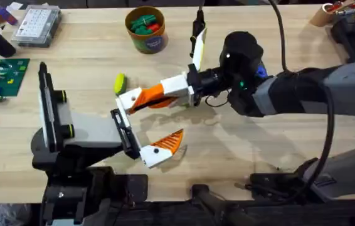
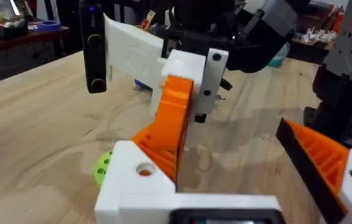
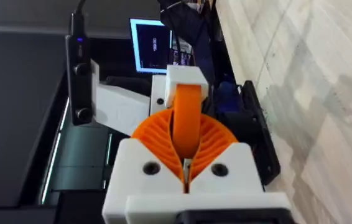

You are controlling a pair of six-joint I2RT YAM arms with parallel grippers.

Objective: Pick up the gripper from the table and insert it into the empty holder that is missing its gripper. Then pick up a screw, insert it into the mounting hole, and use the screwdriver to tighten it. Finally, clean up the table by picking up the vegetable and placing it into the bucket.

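**Overhead.** L gripper [image 1: 149, 122] is wide open, held well above the counter [image 1: 90, 63]. One finger carries its orange pad. The other is the bare white holder [image 1: 126, 100]. R gripper [image 1: 155, 95] reaches in from the right, clamped on the tip [image 1: 138, 100], whose free end meets the holder. Judgement: L arm is parked open as a fixture, giving R arm a clear insertion path. The vegetable [image 1: 120, 82] lies just beside the holder and the bucket [image 1: 146, 39] stands well apart at the far edge, so cleanup is not yet done.

**L wrist.** The tip [image 2: 173, 118] spans from the holder [image 2: 138, 186] up to the R gripper body. The holder's mounting hole [image 2: 143, 169] has no screw in it. Cannot tell if the tip is fully seated.

**R wrist.** Both ribbed pads [image 3: 151, 134] bow around the tip [image 3: 188, 115], a firm central grip that prob. keeps it in line with the holder [image 3: 185, 76].

**Next (judgement).** Push home, check hole alignment, then release.
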